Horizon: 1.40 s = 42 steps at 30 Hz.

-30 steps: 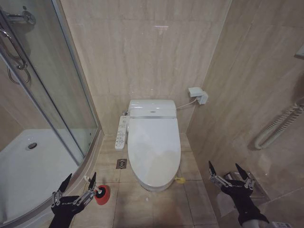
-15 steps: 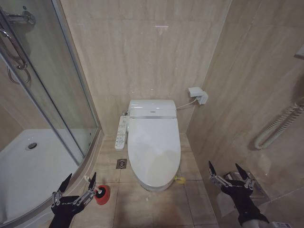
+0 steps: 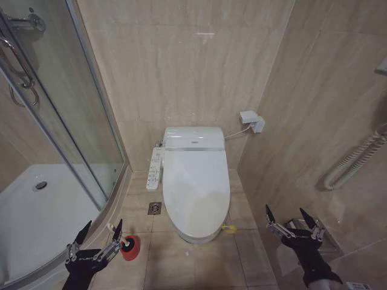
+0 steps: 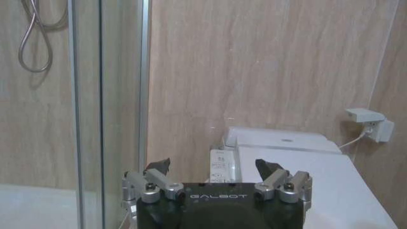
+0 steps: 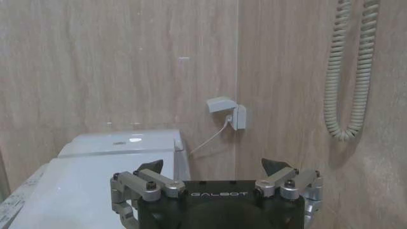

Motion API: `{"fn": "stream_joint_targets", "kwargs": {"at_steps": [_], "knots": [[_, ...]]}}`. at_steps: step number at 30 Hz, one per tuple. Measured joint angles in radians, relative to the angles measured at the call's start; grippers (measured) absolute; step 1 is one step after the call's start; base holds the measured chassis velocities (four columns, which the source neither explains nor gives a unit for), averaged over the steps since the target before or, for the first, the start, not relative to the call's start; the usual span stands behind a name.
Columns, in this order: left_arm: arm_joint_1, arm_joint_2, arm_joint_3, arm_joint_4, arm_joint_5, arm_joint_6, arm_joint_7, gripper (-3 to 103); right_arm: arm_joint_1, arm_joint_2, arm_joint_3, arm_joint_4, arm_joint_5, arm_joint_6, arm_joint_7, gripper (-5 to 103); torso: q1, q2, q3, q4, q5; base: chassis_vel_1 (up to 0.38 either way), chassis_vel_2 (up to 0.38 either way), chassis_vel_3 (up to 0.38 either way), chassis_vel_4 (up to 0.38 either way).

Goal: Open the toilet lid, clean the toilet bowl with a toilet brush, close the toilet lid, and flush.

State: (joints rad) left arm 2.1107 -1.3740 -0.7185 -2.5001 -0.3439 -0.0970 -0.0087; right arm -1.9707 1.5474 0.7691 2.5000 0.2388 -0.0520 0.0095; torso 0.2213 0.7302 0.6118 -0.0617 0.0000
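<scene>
Left gripper [image 3: 100, 236] sits at the lower left of the head frame, fingers spread, holding nothing, hovering over the floor tiles just in front of the curved shower enclosure [image 3: 57, 151]. Right gripper [image 3: 291, 222] sits at the lower right of the frame, near the right-hand wall, fingers also spread wide and empty. Toilet lid [image 3: 195, 190] is down, covering the bowl completely, centre of frame against the back wall; toilet bowl [image 3: 196, 237] shows only as the outer ceramic edge under the lid's front. Small yellow-green strap loop [image 3: 228, 229] pokes out at the lid's front right edge, between the toilet and the right gripper. Button panel [image 3: 155, 169] runs along the toilet's left side in the frame. Toilet brush [image 3: 118, 234] stands in its red holder cup [image 3: 130, 247] on the floor, lower left, just beside the left gripper's inner finger; handle is mostly hidden behind that finger, so contact is hard to judge, probably none. Floor drain [image 3: 154, 208] sits between the cup and the toilet. Wall socket box [image 3: 252, 120] with its cable is right of the tank. Left wrist view: spread fingers [image 4: 157, 168] frame the panel and lid [image 4: 318, 181]. Right wrist view: spread fingers [image 5: 275, 167], lid [image 5: 95, 181] and socket box [image 5: 228, 110] beyond.
</scene>
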Motion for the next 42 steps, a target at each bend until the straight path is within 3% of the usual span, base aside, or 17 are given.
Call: {"fn": "stream_joint_targets", "kwargs": {"at_steps": [42], "knots": [[0.000, 0.000, 0.000, 0.000, 0.000, 0.000, 0.000, 92, 0.000, 0.000, 0.000, 0.000, 0.000, 0.000, 0.000, 100, 0.000, 0.000, 0.000, 0.0000, 0.0000, 0.000, 0.000, 0.000, 0.000]]}}
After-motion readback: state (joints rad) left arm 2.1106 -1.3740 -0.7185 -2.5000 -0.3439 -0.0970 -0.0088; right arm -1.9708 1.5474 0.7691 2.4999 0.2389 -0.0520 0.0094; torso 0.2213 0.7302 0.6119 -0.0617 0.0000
